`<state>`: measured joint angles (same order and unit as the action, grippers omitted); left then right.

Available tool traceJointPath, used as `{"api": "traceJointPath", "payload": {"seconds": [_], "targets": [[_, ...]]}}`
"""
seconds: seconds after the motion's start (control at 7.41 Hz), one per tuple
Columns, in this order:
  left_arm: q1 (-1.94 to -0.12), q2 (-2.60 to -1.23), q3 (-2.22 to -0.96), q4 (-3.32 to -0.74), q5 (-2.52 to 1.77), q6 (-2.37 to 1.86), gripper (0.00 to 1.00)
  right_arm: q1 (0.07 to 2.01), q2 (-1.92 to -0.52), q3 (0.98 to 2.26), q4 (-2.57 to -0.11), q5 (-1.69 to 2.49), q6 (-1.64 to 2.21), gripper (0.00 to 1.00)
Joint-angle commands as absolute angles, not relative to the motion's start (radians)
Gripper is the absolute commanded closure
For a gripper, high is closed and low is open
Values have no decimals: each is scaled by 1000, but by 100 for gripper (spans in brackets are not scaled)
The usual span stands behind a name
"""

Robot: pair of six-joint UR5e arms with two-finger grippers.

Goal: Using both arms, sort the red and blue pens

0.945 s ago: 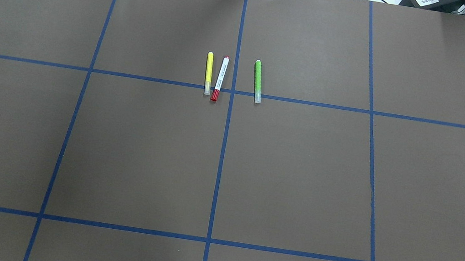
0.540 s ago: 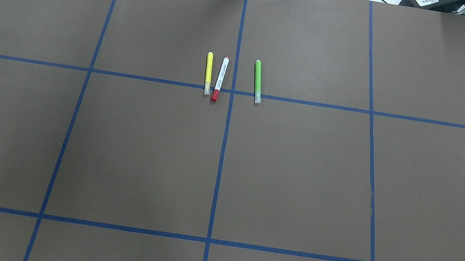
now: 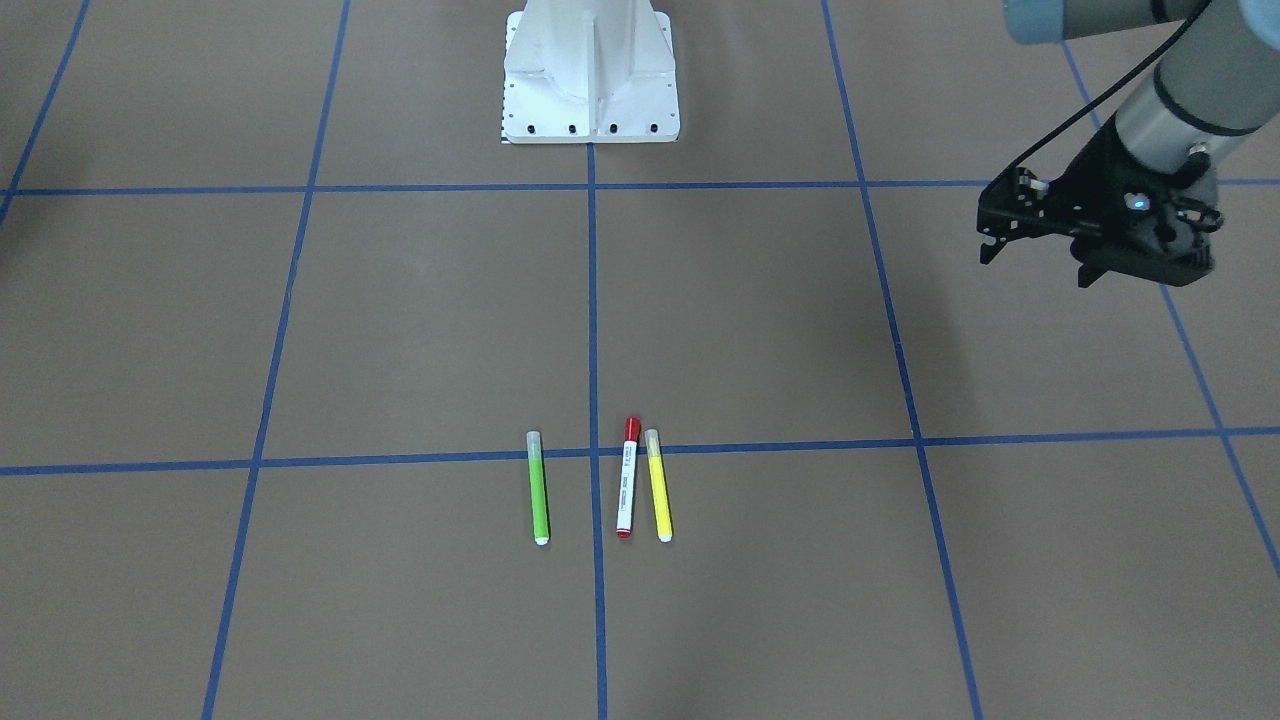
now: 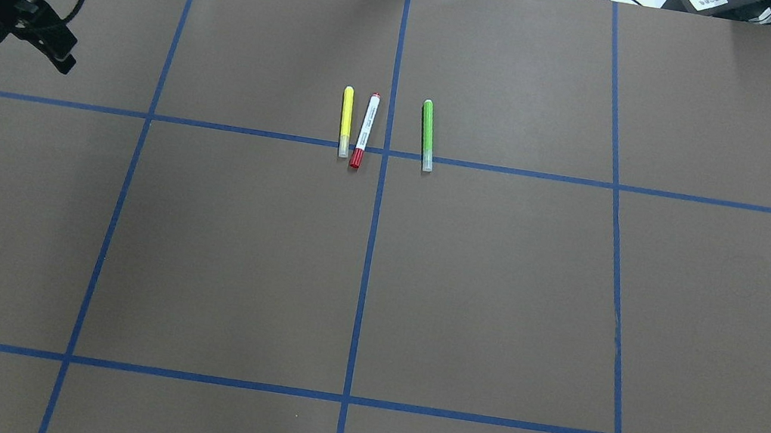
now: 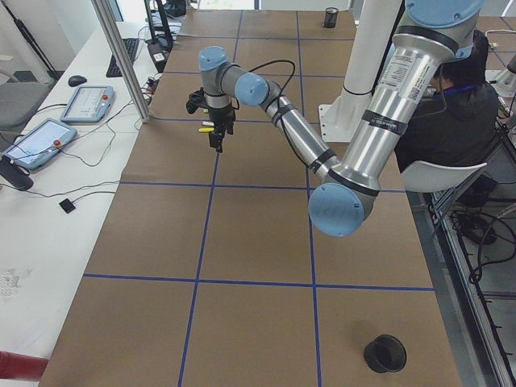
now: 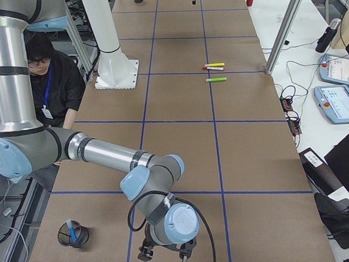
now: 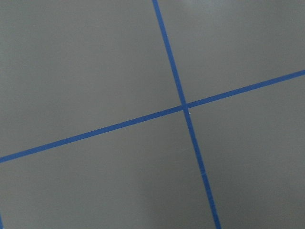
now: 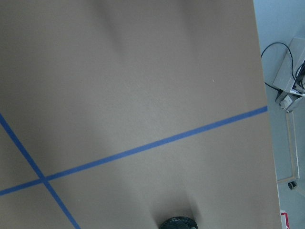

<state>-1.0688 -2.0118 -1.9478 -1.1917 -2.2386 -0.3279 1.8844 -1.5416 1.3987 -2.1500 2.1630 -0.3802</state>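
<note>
Seeing left pincer (image 3: 1035, 268) open and empty, hovering well apart from red pen (image 3: 627, 480) — lying flat mid bench (image 3: 420, 330), just beside yellow marker (image 3: 658, 487). Spotting blue pen (image 6: 71, 229) standing in black cup (image 6: 84, 239) near right pincer (image 6: 168, 251) — that pincer open too

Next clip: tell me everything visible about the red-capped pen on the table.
The red pen is a slim, capped marker: white barrel with dark print too small to read, red cap, small red end. It looks plastic. It lies flat on the brown table cover, slightly slanted, cap toward the robot, its cap end crossing a blue tape line, just on the robot's left of the centre line. The yellow marker lies close alongside; whether they touch is unclear. Nothing grips it.
</note>
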Motion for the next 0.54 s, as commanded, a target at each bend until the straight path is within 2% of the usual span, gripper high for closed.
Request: {"api": "traceJointPath", "payload": {"seconds": [0.0, 0.27, 0.4], "targets": [[-949, -2141, -1861, -1192, -2224, -423, 0, 1777, -1517, 1405, -2032, 2265, -313, 0], [-844, -2224, -1809, -1271, -2201, -597, 0, 1715, -1438, 1414, -2020, 2293, -214, 0], [-809, -2221, -1746, -1445, -2165, -718, 0, 1697, -1415, 1416, -2020, 2312, -212, 0]]}}
